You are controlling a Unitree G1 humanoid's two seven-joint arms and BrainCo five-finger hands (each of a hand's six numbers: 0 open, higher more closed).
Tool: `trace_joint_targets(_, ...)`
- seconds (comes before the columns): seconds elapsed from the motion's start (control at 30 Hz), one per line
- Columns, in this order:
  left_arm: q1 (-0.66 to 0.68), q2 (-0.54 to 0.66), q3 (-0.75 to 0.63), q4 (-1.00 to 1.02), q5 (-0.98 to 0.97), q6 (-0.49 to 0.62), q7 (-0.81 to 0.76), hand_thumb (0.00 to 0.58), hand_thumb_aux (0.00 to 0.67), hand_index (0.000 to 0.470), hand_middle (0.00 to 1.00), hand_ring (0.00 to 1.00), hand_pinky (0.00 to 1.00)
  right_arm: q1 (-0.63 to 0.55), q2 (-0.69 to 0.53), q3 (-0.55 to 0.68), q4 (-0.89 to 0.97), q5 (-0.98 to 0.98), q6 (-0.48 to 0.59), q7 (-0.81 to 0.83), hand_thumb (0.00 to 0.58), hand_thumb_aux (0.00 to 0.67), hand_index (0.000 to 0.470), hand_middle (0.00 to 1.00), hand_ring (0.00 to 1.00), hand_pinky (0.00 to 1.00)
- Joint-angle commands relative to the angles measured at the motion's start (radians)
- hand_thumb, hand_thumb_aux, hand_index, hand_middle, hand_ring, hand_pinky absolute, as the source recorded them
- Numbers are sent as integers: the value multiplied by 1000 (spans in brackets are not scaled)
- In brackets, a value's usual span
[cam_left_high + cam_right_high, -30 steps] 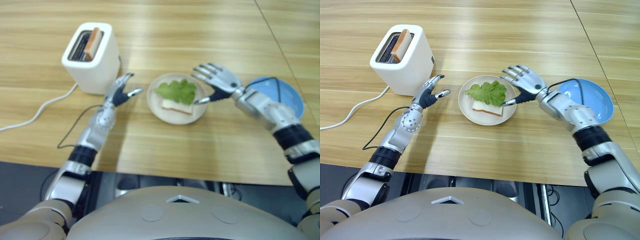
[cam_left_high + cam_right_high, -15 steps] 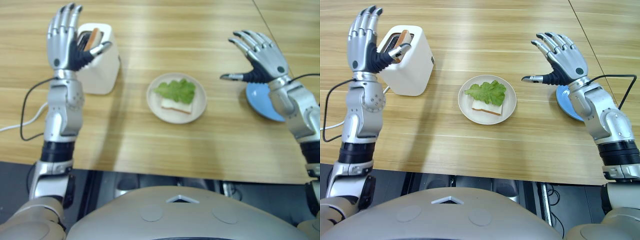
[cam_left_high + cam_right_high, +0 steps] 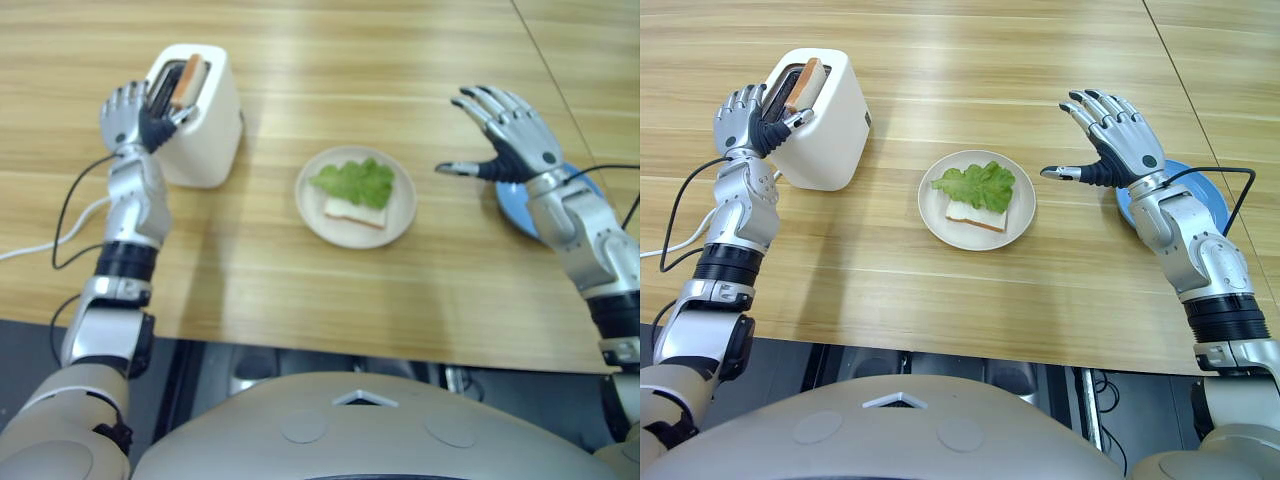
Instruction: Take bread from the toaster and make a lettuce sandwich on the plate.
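Holding my left hand (image 3: 743, 122) loosely open and empty right beside the toaster (image 3: 830, 135), whose bread slice (image 3: 806, 84) is standing in the slot near my thumb, I am risking tipping the toaster with a clumsy pinch.

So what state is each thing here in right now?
Toaster: upright, one slice standing up in its slot.
Toaster slice: not yet taken, nothing gripping it.
Plate: holds an open sandwich, no top slice.
Plate bread: flat, under the lettuce.
Lettuce: spread on the plate bread.
Blue bowl: partly hidden behind the right arm.
Left hand: beside the toaster top, holding nothing.
Right hand: open, raised right of the plate, empty.
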Motion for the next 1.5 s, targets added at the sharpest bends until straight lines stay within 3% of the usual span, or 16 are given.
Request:
trace_joint_targets(0.03,-5,-1,-2,-7,-26,-2,43,579,638,438,0,0,0,9,2,-12,17,-5,4,6,0,0,0,0,0,0)
trace_joint_targets(0.07,-2,1,0,-26,-26,-9,63,580,670,460,965,965,965,10,2,-11,18,-8,6,5,0,0,0,0,0,0)
trace_joint_targets(0.1,4,3,4,-51,-25,-14,89,580,670,460,1000,1000,1000,10,2,-9,20,-9,6,5,0,0,0,0,0,0)
trace_joint_targets(0.37,82,-9,16,-267,-13,-85,246,580,670,460,1000,1000,1000,10,7,-6,38,-14,6,-2,0,0,0,0,0,0)
trace_joint_targets(0.53,157,-33,108,-566,-66,-227,395,580,670,460,1000,1000,1000,4,10,-5,50,-20,9,-9,0,0,0,0,0,0)
trace_joint_targets(0.73,166,-108,175,-696,-416,-407,234,580,670,460,1000,1000,1000,5,23,-21,60,4,10,-21,0,0,0,0,0,0)
trace_joint_targets(0.93,115,-245,111,-436,-832,-392,-162,580,670,460,1000,1000,1000,-4,57,-73,97,111,-10,-18,0,0,0,0,0,0)
trace_joint_targets(1.07,65,-299,70,-168,-911,-392,-351,580,670,460,1000,1000,1000,-20,77,-117,148,200,-36,-11,0,0,0,0,0,0)
trace_joint_targets(1.27,-64,-405,64,155,-967,-438,-494,580,670,460,1000,1000,1000,-48,97,-125,187,236,-42,-2,0,0,0,0,0,0)
trace_joint_targets(1.5,-246,-526,85,502,-953,-459,-476,580,670,460,1000,1000,1000,-72,124,-87,214,204,-41,-1,0,0,0,0,0,0)
